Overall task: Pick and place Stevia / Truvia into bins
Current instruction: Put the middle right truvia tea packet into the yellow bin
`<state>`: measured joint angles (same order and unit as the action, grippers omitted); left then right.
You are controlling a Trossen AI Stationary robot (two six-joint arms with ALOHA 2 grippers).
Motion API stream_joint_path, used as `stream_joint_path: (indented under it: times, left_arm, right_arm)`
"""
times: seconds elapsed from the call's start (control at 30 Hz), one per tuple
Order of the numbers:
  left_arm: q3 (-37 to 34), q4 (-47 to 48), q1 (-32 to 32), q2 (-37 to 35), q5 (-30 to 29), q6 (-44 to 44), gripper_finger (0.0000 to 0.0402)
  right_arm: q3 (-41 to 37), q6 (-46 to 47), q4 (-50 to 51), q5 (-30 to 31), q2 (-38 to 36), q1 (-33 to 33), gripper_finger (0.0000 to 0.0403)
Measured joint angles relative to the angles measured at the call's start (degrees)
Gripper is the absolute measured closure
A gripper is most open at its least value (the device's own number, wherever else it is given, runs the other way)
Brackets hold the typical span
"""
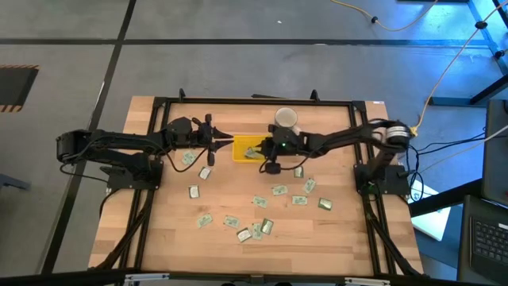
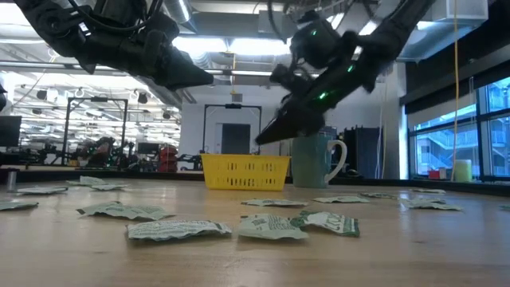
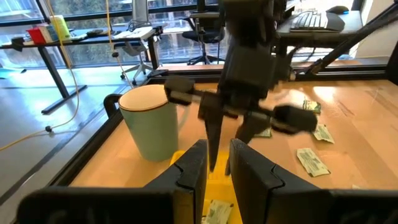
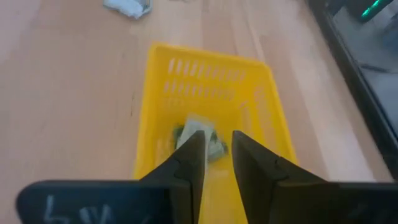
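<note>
The yellow tray (image 1: 242, 149) stands on the table in front of the grey-green mug (image 1: 286, 119). A green-white sachet (image 4: 200, 138) lies inside the tray (image 4: 211, 81). My right gripper (image 4: 217, 146) hovers over the tray, fingers slanting down, slightly open and empty; in the low view it (image 2: 263, 137) is just above the tray's rim (image 2: 243, 163). My left gripper (image 1: 228, 141) is held level at the tray's left end, slightly open and empty (image 3: 219, 163). Several more sachets (image 1: 279, 191) lie flat on the wood nearer the front edge.
The mug (image 2: 315, 159) stands just behind and right of the tray. Loose sachets lie scattered across the table's middle and near part (image 2: 271, 226). A black frame (image 1: 159, 119) runs around the table's sides. The two grippers are close together over the tray.
</note>
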<state>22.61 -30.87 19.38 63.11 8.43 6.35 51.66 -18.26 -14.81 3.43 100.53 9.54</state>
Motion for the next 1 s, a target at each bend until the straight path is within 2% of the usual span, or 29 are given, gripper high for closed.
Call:
stream_joint_path:
  times: [0.2,0.3,0.4,0.57,1.0]
  left_arm:
    - [0.0,0.4,0.0,0.0,0.0,0.0,0.0336]
    - [0.0,0.4,0.0,0.0,-0.1,0.0,0.0336]
    - [0.0,0.4,0.0,0.0,-0.4,0.0,0.0336]
    - [0.0,0.4,0.0,0.0,-0.4,0.0,0.0336]
    - [0.0,0.4,0.0,0.0,-0.4,0.0,0.0336]
  right_arm:
    - [0.0,3.8,25.5,-0.3,-13.4,-1.8,0.0319]
    - [0.0,11.1,37.6,0.0,-18.0,-1.6,0.0318]
    - [-0.4,17.6,44.8,-0.1,-19.6,-1.6,0.0318]
    - [-6.1,19.5,44.1,-0.6,-19.5,-2.8,0.0318]
    - [-17.8,20.9,32.5,-0.7,-19.4,-4.2,0.0318]
